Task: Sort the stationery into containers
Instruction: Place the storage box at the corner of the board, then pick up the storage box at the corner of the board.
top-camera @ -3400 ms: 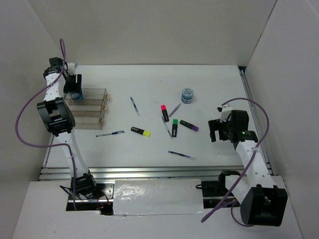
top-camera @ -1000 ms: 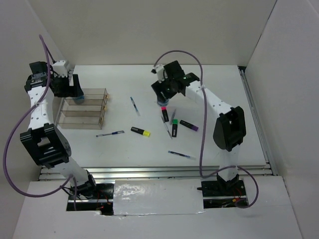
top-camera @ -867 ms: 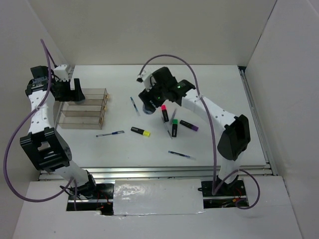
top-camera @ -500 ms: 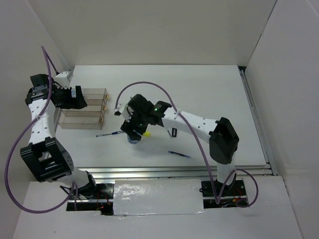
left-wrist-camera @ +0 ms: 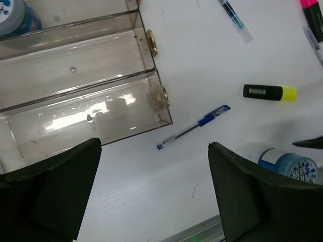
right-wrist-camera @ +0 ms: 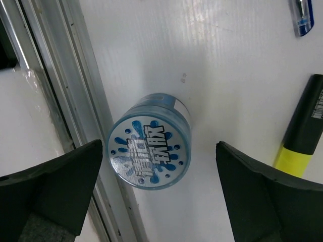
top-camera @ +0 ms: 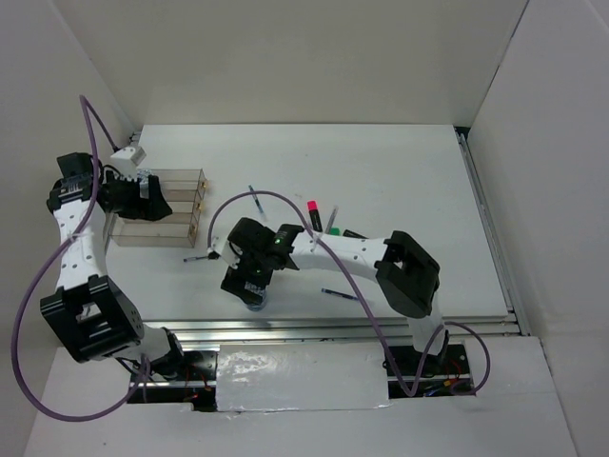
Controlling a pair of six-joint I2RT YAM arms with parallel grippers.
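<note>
Your right gripper [right-wrist-camera: 159,145] had its two fingers spread wide. A little round blue and white tub [right-wrist-camera: 148,151] stood on the table between them. You could see a bit of table between the tub and each finger, so the gripper was not holding it. This tub was away from the clear organizer box [left-wrist-camera: 151,75], off to the box's right and closer to the arm bases.

Your left gripper [left-wrist-camera: 153,146] was wide open too, and it held nothing. It hung over the box.

A second blue and white tub [left-wrist-camera: 12,15] sat inside the box, in the far slot. The two nearer slots showed only their clear floors.

A blue pen [left-wrist-camera: 194,127] lay flat on the table just off the near right corner of the box. It did not touch the box. A black highlighter with a yellow cap [left-wrist-camera: 269,92] lay farther out to the right of the box, past the blue pen. Another thin pen [left-wrist-camera: 234,19] lay to the right of the box's far end. A highlighter with a pink cap [top-camera: 312,211] lay even farther right of the box.
</note>
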